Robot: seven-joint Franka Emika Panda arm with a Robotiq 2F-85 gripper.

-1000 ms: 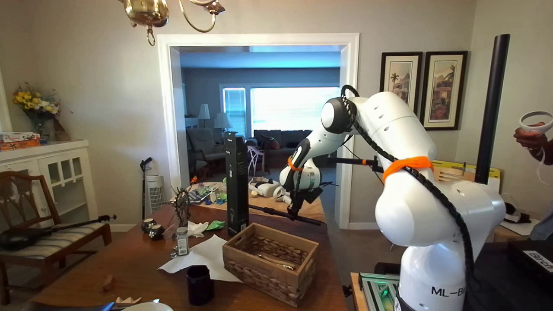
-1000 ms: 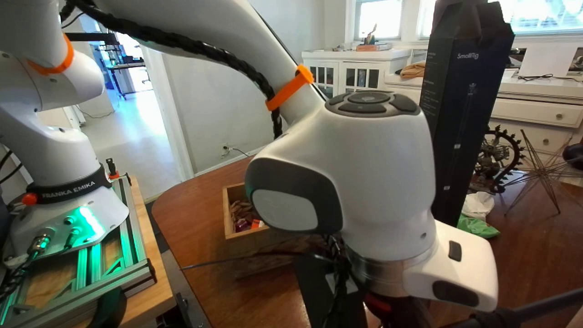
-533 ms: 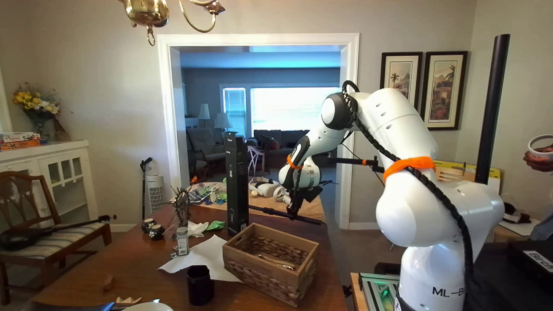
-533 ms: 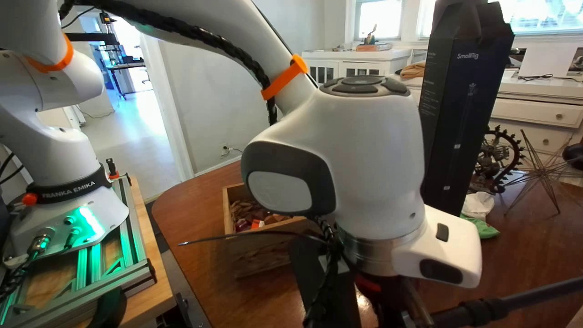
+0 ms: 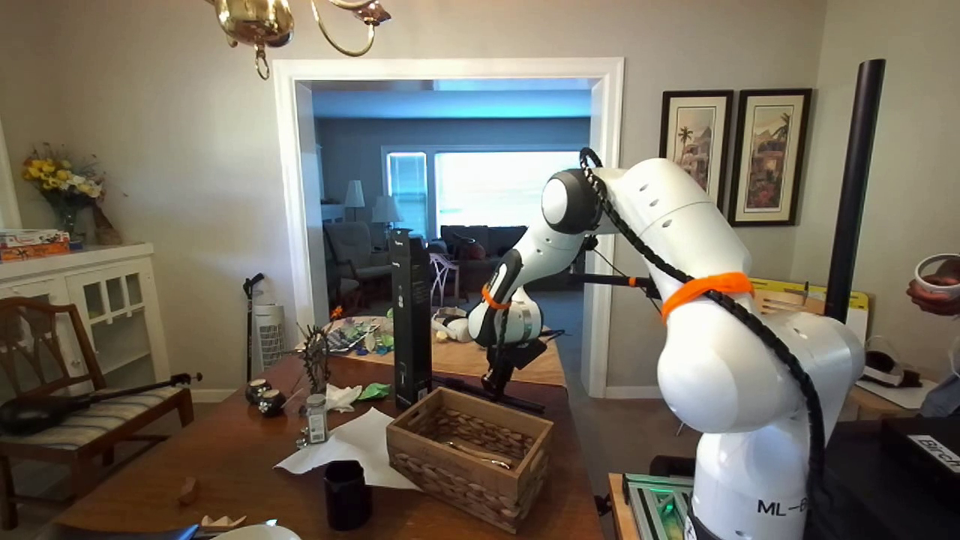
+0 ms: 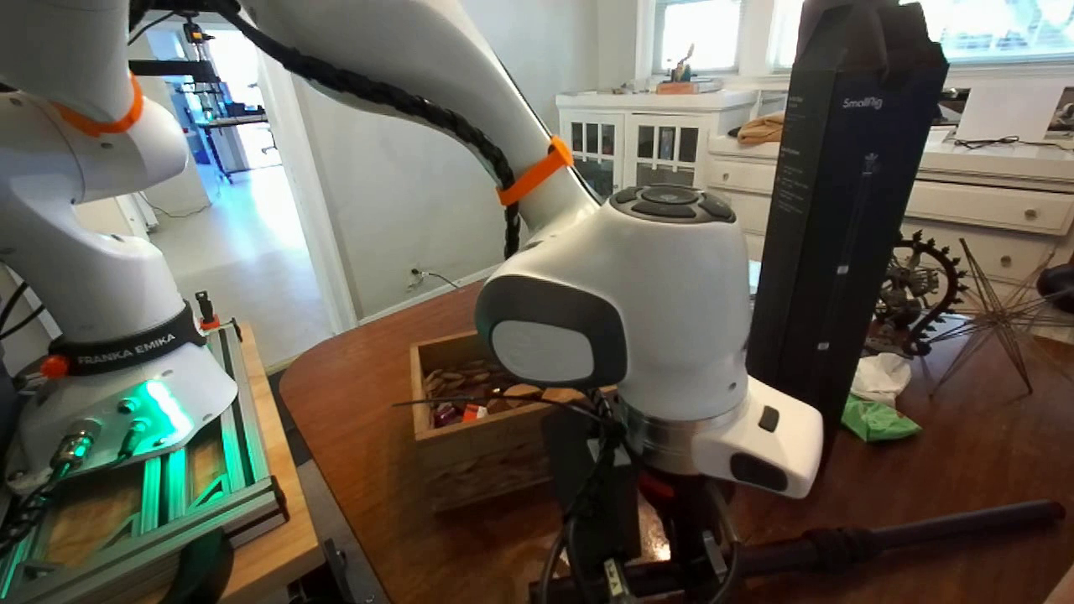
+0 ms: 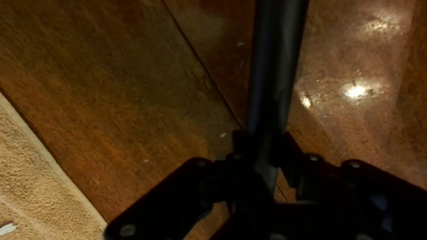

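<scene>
Since half a second ago, the gripper (image 7: 263, 143) and the black rod (image 7: 275, 66) have been brought lower and closer to the wooden basket (image 5: 469, 469), and the thin end (image 6: 1036, 512) of the rod, cut by the picture border before, is now shown completely in an exterior view. The rod is clasped tightly by the two fingers (image 7: 293, 160), one being pressed on each of its sides. It is held above or on the table (image 7: 133, 110), beside the basket and the tall dark box (image 5: 411, 322); whether the table is touched by it cannot be told.

The long axis appears nearly level. In the wrist view, the rod is seen to run from the fingers up to the top border, with a small lean to the right. In an exterior view, where a collar (image 6: 839, 547) is seen on the rod, the thin end is directed to the right, away from the robot base (image 6: 126, 403). In an exterior view, the rod (image 5: 527, 405) is sloped slightly down to the right, roughly parallel with the long edge of the basket; to the left, its end cannot be made out near the tall dark box.
</scene>
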